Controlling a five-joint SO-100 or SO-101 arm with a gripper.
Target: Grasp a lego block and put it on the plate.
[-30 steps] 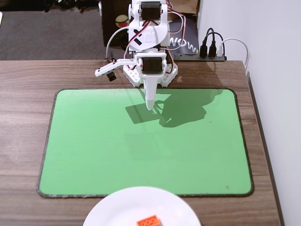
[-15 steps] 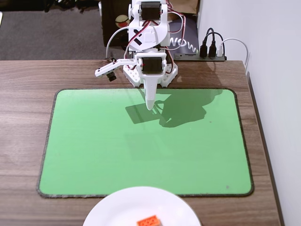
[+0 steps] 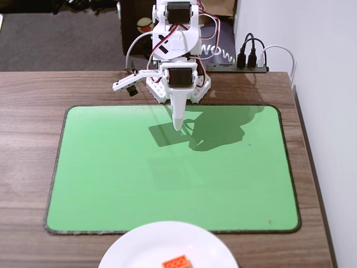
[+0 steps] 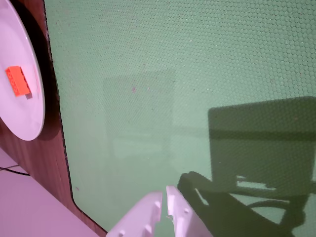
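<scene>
Lego block already lies on the plate (task apparently done), well apart from our gripper, whose fingers are together and empty.

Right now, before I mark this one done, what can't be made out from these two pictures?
- Plate: near half cut off by the fixed view's bottom edge; the left edge crops it in the wrist view.
- Lego block: partly cut by the same bottom edge; studs too small to count.
- Gripper: only the fingertips enter the wrist view, nearly together.

Hobby desk: wooden table, power strip
</scene>
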